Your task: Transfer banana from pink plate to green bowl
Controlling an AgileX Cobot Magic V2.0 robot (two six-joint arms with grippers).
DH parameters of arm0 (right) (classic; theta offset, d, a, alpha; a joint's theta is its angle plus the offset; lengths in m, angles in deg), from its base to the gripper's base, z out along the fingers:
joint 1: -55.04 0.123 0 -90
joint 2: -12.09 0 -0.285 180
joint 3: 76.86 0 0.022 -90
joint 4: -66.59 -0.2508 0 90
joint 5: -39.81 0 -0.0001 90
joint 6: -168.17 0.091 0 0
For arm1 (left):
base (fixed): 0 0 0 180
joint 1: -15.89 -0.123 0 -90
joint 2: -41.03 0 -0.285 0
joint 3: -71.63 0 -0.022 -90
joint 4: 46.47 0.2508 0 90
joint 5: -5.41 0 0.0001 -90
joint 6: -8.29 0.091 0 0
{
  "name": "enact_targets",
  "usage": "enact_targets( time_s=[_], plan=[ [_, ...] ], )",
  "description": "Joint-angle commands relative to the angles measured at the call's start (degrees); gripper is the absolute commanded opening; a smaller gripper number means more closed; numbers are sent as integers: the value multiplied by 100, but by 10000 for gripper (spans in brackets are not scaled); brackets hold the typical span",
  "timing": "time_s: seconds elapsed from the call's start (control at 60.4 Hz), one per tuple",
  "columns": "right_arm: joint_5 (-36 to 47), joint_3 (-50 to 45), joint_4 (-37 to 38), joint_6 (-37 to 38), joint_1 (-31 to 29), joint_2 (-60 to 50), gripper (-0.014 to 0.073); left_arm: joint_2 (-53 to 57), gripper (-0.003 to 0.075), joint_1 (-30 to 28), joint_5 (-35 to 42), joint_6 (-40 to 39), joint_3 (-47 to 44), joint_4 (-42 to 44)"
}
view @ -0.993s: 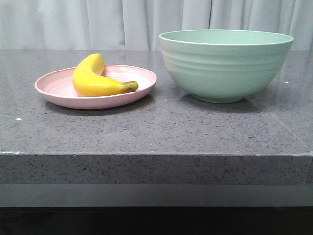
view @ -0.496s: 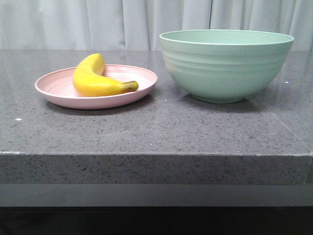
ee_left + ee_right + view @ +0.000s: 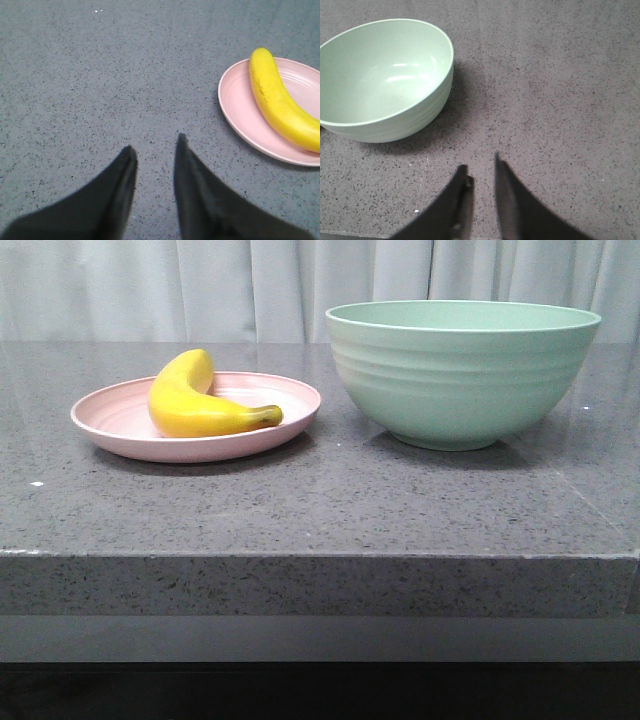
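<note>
The yellow banana (image 3: 200, 400) lies on the pink plate (image 3: 120, 425) at the left of the grey stone table. The green bowl (image 3: 460, 370) stands to the right of the plate and is empty inside (image 3: 375, 70). Neither gripper shows in the front view. In the left wrist view my left gripper (image 3: 155, 142) is open and empty above bare table, with the plate (image 3: 240, 107) and banana (image 3: 277, 97) off to one side. In the right wrist view my right gripper (image 3: 481, 162) is open and empty above bare table, apart from the bowl.
The table's front edge (image 3: 320, 555) runs across the front view. A pale curtain (image 3: 200, 285) hangs behind the table. A strip of table lies between plate and bowl.
</note>
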Motion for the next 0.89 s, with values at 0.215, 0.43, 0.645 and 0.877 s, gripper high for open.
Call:
enact_targets(
  time_s=[0.215,0.43,0.645,0.877],
  plan=[
    [393,170,-4,-52,-35,55,524,-321,617,37,357,623,317,-928],
    [393,170,-49,-52,-35,55,523,-953,617,420,415,1399,637,-1781],
    [393,170,-72,-52,-35,55,523,-1765,617,1233,390,1399,1163,-1645],
    [393,170,-94,-52,-35,55,523,-2813,617,2098,223,206,1899,-571]
  ],
)
